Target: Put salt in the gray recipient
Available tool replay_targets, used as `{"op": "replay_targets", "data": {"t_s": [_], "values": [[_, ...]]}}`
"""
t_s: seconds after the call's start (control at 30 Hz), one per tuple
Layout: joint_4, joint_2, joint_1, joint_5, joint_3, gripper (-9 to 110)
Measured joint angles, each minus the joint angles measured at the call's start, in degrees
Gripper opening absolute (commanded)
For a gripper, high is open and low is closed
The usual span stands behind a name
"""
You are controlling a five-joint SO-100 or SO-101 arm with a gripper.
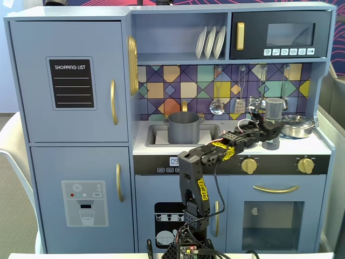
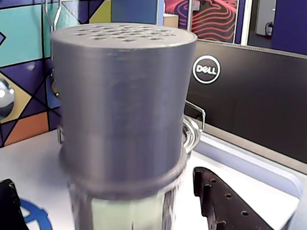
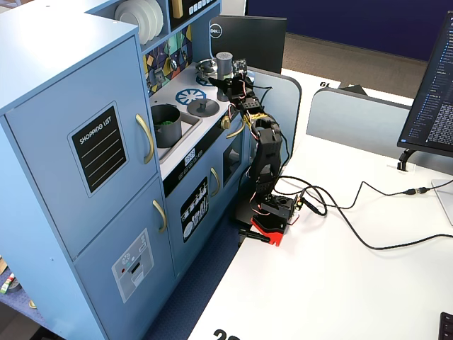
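Reaching right across the stovetop, the arm's pincer (image 1: 268, 127) grips the salt (image 1: 274, 108) upright

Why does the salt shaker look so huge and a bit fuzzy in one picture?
In the wrist view the salt is right against the camera, so it fills the frame and its lower part blurs. In a fixed view the salt looks small and sharp, with the gripper at it.

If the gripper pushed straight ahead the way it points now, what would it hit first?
The gripper already has the salt between its fingers. Past that, the steel pan sits closest behind in the wrist view, though depth is hard to judge.
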Motion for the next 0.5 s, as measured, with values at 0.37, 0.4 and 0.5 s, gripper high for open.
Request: {"op": "replay_targets", "data": {"t_s": [0.37,0.4,0.5], "values": [[0.3,-10.8,-2.2,0.6,-11.7,26],[0.3,-10.9,-2.5,0.6,-12.1,18],[1.1,-11.0,-3.3,1.3,-12.4,0]]}}
